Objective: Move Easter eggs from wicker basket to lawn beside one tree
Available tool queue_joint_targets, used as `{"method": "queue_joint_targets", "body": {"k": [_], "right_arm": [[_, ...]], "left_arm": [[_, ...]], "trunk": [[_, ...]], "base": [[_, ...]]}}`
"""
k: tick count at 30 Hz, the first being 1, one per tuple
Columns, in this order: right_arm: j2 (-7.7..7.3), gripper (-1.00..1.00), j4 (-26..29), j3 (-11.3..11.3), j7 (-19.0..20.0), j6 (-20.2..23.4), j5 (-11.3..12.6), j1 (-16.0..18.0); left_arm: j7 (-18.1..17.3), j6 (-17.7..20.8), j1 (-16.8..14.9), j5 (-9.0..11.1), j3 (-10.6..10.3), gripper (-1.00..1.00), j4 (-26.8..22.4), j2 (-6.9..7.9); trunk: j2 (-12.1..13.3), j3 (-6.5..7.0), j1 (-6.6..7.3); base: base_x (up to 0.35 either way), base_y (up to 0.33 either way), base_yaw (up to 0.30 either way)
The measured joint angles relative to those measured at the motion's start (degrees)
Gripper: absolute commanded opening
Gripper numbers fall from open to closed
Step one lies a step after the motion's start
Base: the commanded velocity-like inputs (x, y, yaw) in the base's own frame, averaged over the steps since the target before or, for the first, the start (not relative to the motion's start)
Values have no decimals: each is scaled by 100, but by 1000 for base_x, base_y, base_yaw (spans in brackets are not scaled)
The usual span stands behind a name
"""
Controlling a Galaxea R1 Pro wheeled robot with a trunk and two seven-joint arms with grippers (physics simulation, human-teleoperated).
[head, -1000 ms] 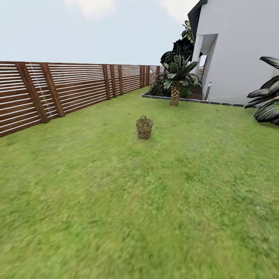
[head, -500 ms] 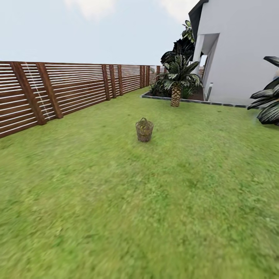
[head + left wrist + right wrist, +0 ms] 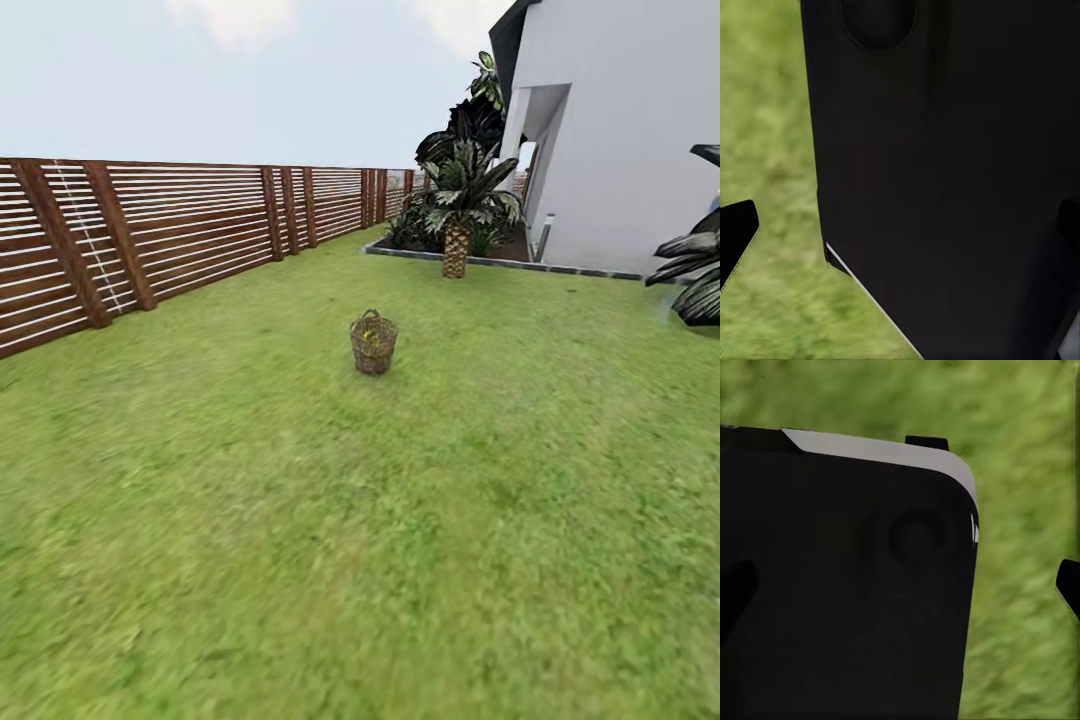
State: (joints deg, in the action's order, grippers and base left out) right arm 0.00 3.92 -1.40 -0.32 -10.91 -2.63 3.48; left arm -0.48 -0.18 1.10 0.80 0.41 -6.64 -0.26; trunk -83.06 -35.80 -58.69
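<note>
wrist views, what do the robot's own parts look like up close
Both show a large matte black body panel with a round recessed circle; in the right wrist view the panel has a pale grey rounded top edge. Small black fingertips poke in at the frame edges over blurred lawn.

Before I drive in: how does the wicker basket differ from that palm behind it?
The wicker basket is short, round and open-weave brown, with something yellow inside; the palm is taller, with a scaly trunk and dark fronds. The basket stands alone on open lawn; the palm stands farther off, by the house and the edged bed. Both stand upright.
</note>
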Motion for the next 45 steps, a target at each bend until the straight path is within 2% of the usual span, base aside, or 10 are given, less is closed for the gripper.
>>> {"method": "queue_joint_targets", "body": {"k": [45], "right_arm": [[0,100,-1,-8,0,0,0,0]], "left_arm": [[0,2,0,3,2,100,-1,0]], "trunk": [[0,0,0]], "base": [[339,0,0]]}}
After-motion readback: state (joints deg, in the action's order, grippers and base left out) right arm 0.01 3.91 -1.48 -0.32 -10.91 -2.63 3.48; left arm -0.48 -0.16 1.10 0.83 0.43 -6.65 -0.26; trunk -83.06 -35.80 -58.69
